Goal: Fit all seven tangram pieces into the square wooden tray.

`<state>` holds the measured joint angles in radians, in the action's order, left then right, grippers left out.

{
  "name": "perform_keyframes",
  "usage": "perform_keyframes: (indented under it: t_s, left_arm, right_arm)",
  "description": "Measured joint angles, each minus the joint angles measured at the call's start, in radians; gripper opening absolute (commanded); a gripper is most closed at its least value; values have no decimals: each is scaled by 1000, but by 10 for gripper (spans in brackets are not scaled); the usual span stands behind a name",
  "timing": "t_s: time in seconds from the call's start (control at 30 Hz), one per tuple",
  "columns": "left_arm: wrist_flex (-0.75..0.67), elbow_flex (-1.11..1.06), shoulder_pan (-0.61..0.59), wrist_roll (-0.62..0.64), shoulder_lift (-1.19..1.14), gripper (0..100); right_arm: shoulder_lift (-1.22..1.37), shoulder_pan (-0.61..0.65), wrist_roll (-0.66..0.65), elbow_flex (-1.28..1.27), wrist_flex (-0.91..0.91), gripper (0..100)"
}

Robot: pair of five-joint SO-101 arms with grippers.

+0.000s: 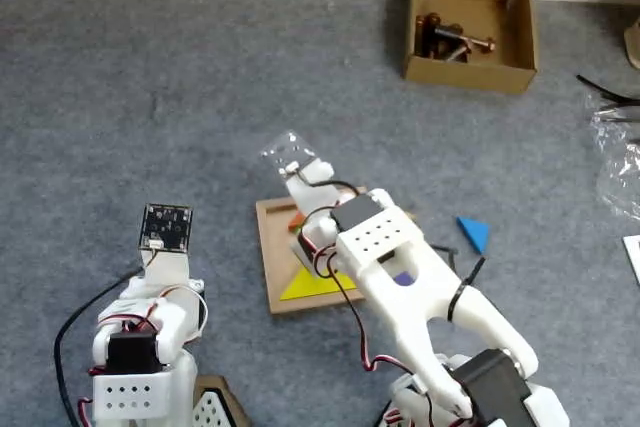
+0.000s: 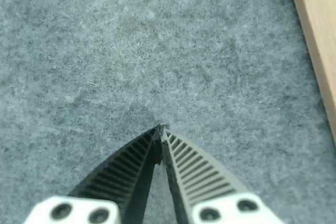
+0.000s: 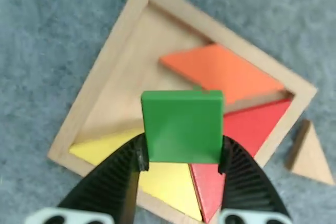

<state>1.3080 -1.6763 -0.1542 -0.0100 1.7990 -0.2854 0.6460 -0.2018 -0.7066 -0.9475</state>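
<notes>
right gripper (image 3: 182, 151) is clamped on the green square (image 3: 182, 124), held over the yellow piece (image 3: 157, 179) and the red piece (image 3: 247, 124) in the wooden tray (image 3: 107, 61); if released here, it is likely left propped on them rather than seated flat.

The tray (image 1: 268, 247) lies mid-table (image 1: 120, 77). The right hand (image 3: 182, 148) is above it, clamped on a square piece (image 3: 182, 124) that seemingly sits clear of the pieces below. Inside the tray are a parallelogram (image 3: 223, 72) and two triangles (image 3: 157, 177), only the triangles touching side by side. A small triangle (image 3: 307, 156) lies just outside the tray, and a loose triangle (image 1: 473, 232) lies farther right. The closed left hand (image 2: 160, 129) hangs left of the tray. A box (image 1: 470, 27) stands at the right rear.
</notes>
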Motion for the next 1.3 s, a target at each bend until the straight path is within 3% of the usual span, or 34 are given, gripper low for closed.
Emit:
perform_keyframes:
  t_s: [0.4, 0.57, 1.3]
  left_arm:
    - [0, 0, 0, 0, 0, 6]
    - [0, 0, 0, 0, 0, 6]
    - [0, 0, 0, 0, 0, 6]
  right_arm:
    - [92, 95, 0, 97, 12, 149]
    - [189, 95, 0, 110, 12, 149]
    - [190, 103, -46, 97, 81, 149]
